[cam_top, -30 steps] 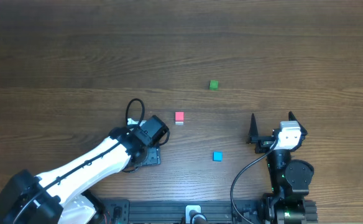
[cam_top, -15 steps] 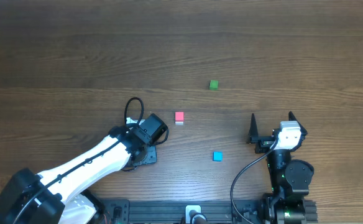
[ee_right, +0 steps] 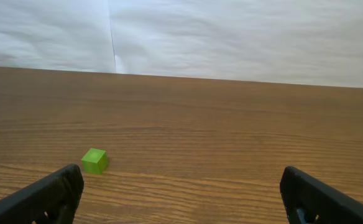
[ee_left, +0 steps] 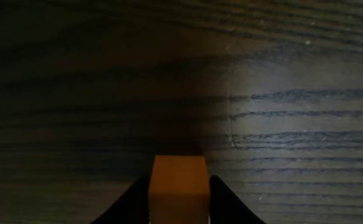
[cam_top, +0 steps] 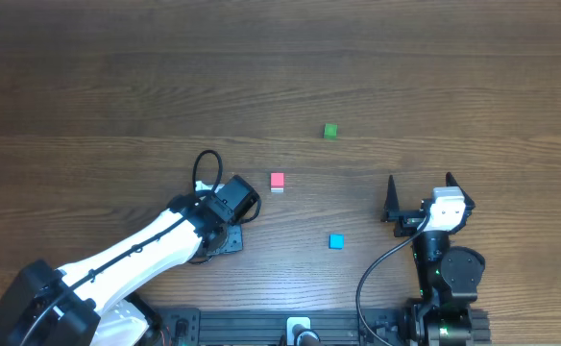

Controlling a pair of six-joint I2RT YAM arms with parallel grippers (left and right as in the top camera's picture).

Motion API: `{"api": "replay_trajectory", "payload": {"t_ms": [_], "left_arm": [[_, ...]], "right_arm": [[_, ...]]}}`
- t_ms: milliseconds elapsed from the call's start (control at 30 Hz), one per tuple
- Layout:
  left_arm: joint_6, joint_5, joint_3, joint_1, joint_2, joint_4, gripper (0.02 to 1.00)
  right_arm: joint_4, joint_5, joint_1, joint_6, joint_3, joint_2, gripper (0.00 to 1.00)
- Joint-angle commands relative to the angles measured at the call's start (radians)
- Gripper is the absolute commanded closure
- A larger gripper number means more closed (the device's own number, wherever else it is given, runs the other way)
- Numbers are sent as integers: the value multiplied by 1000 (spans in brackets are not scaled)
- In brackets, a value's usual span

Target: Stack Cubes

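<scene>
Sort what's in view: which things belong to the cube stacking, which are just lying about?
Job: orange cube, held by left gripper; pink cube; green cube; blue cube.
Just there: wooden table, white backdrop, open right gripper.

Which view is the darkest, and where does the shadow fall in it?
Left wrist view: darkest; shadow covers most of the table around the orange cube in the left gripper, one patch of wood brighter. Right wrist view: evenly lit, green cube in plain light. Top view: uneven light, a pale sheen on the table's front middle.
</scene>
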Motion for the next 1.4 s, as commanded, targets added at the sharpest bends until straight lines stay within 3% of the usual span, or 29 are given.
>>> {"api": "replay_trajectory", "payload": {"t_ms": [33,233,400,667,900,1400], "left_arm": [[8,14,-11,6,7,14,733],[0,72,22,6,3,2,864],[0,68,160,7,4,-91,941],[4,42,502,55,78,-295,978],[83,21,924,58,345,-466,980],[79,43,946,-8,505,-428,978]], "right_arm": [[-2,-15,-8,3,-5,-4,7],[-2,-15,-8,3,-5,-4,7],[-2,-15,-8,3,-5,-4,9],[-2,-15,-8,3,-5,-4,7],[-2,-15,-8,3,-5,-4,7],[-2,-15,-8,3,-5,-4,9]]}}
